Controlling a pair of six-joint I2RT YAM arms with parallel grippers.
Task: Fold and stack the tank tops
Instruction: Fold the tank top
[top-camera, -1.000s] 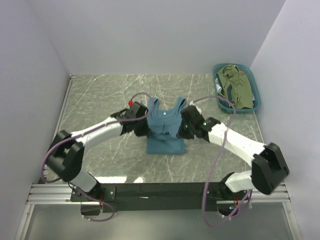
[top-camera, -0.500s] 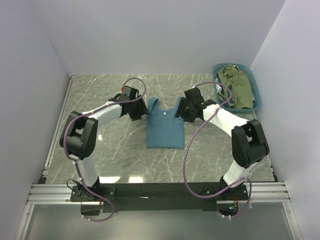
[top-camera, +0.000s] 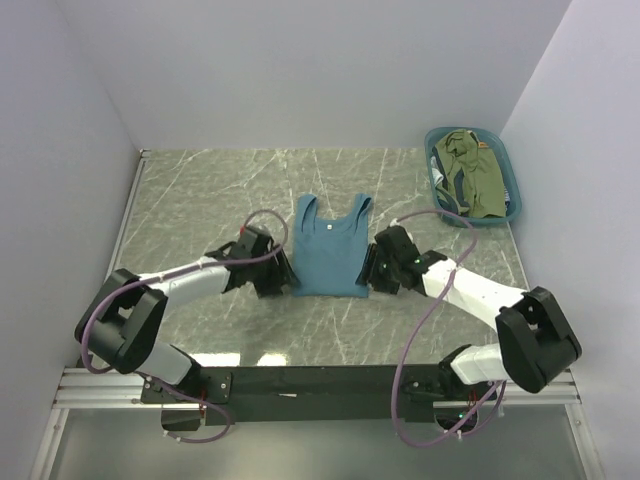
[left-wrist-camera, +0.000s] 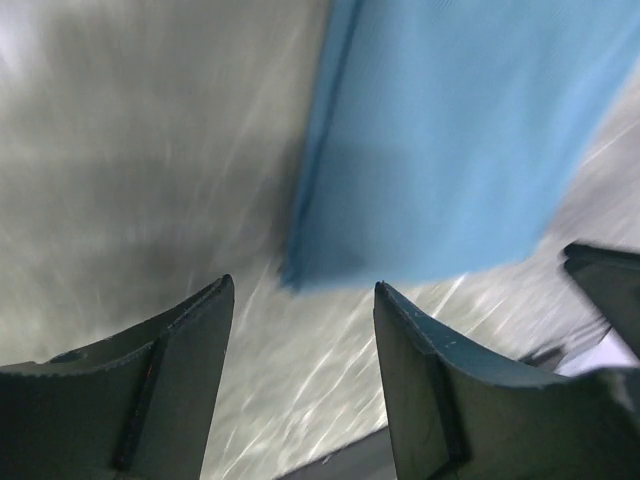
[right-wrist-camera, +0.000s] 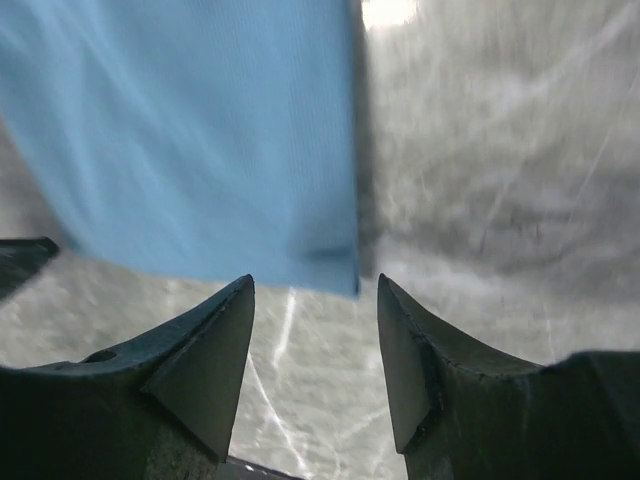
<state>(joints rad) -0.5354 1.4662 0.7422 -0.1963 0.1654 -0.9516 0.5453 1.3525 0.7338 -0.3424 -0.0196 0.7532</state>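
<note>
- As I watch, the plain teal-blue cloth tank top (top-camera: 330, 245) lies flat on the table (top-camera: 200, 190), straps toward twelve o'clock.
- Left gripper (top-camera: 283, 273), at its seven o'clock corner: jaws spread, empty.
- Right gripper (top-camera: 372, 270), five o'clock corner: jaws spread.

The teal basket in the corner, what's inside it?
An olive-green top lies crumpled inside the basket, a dark striped cloth peeking beside it. Whatever sits beneath them is covered.
</note>
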